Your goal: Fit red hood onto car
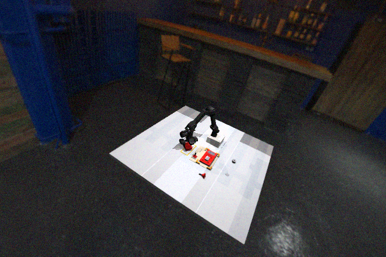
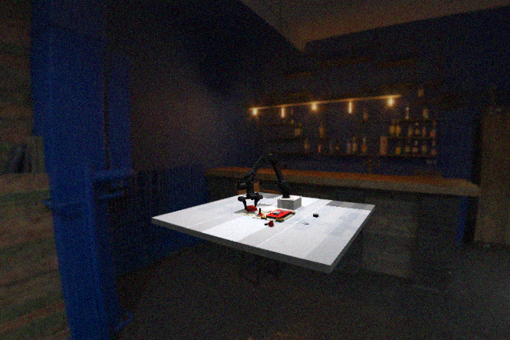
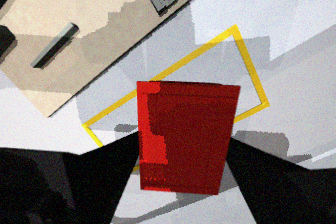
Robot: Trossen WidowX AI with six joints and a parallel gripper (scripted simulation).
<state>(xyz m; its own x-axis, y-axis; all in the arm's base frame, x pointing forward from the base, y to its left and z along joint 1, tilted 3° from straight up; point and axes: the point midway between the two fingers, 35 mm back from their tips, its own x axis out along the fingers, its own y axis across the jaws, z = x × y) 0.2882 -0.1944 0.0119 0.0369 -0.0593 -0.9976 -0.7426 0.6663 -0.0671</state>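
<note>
The red hood [image 1: 187, 146] [image 2: 251, 208] [image 3: 190, 140] is between the fingers of my gripper [image 1: 187, 145] [image 2: 251, 208] [image 3: 181, 138], which is shut on its two sides. The hood is over the yellow outline [image 1: 184, 153] [image 3: 252, 67], at or just above the table; the exact gap is hard to tell. The red chassis [image 1: 204, 160] [image 2: 271, 215] sits in the cream jig [image 1: 200, 149] [image 3: 97, 30], to the right of the gripper in the top and exterior views. The grey engine block [image 1: 207, 157] [image 2: 277, 212] is on its deck. The pegs and corner holes are too small to make out.
A small red and black part [image 1: 194, 156] [image 2: 260, 212] stands at the jig's left end, between hood and chassis. Another red part [image 1: 202, 175] [image 2: 271, 224] lies in front of the jig. A dark round piece [image 1: 233, 160] [image 2: 315, 215] lies to the right. The arm's white base [image 1: 215, 141] [image 2: 289, 202] is behind.
</note>
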